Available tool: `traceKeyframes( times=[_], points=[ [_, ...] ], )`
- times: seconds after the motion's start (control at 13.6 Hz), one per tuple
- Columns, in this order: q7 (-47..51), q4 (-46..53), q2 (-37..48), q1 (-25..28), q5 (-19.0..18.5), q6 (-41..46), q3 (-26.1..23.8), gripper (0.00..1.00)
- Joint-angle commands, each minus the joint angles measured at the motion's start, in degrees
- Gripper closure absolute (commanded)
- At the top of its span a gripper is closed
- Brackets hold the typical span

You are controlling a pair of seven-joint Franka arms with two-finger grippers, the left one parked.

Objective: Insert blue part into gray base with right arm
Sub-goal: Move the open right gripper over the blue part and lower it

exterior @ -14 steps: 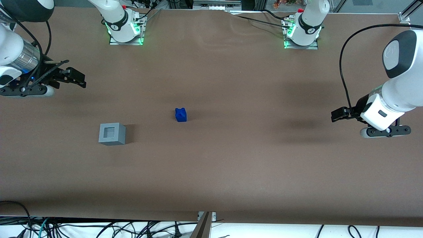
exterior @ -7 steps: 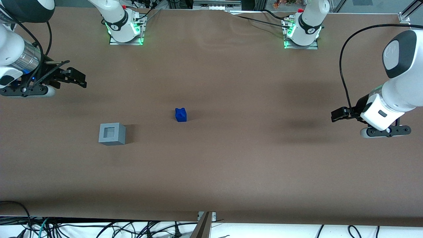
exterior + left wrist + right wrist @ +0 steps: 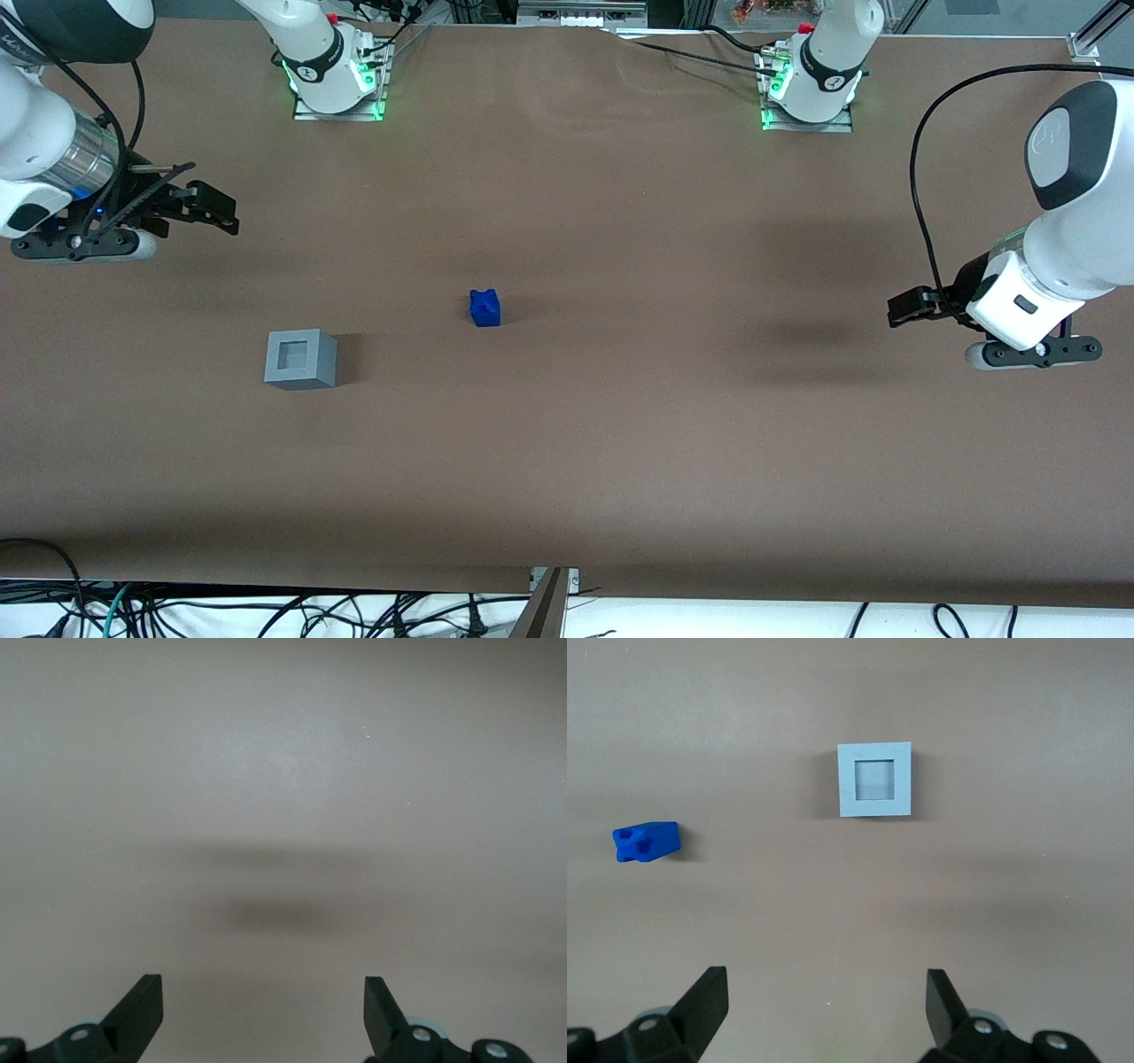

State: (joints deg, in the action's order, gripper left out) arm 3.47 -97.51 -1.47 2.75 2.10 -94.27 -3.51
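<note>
The blue part stands alone near the middle of the brown table; the right wrist view also shows the blue part standing upright. The gray base stands upright, its square recess facing up, nearer the front camera than the blue part and toward the working arm's end; the right wrist view looks down into the gray base. My right gripper hangs open and empty above the table at the working arm's end, apart from both pieces. In the left wrist view the gripper has its fingers spread wide over bare table.
Two arm bases with green lights are bolted at the table's edge farthest from the front camera. Cables hang below the near edge.
My right gripper has crept slightly toward the table's middle. Both blocks stayed put.
</note>
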Motion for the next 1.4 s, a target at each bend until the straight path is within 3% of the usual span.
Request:
traceKeyframes(
  times=[0.0,0.29,0.52,0.88,1.03,1.18,1.33],
  points=[
    [2.3,-1.1,0.6,0.7,1.0,-1.1,-1.0,0.01],
    [7.3,-2.3,-0.9,0.9,1.0,-5.1,-5.1,0.01],
    [16.5,-2.8,-5.0,1.5,1.0,-10.0,-10.3,0.01],
    [28.6,-7.0,-12.9,10.0,-0.2,-25.5,-11.2,0.01],
    [32.8,-9.8,-15.5,12.5,-2.8,-31.7,-11.1,0.01],
    [38.0,-10.3,-18.3,14.9,-7.2,-34.0,-11.1,0.01],
    [40.6,-10.5,-20.7,16.1,-9.3,-36.4,-11.1,0.01]
  ],
)
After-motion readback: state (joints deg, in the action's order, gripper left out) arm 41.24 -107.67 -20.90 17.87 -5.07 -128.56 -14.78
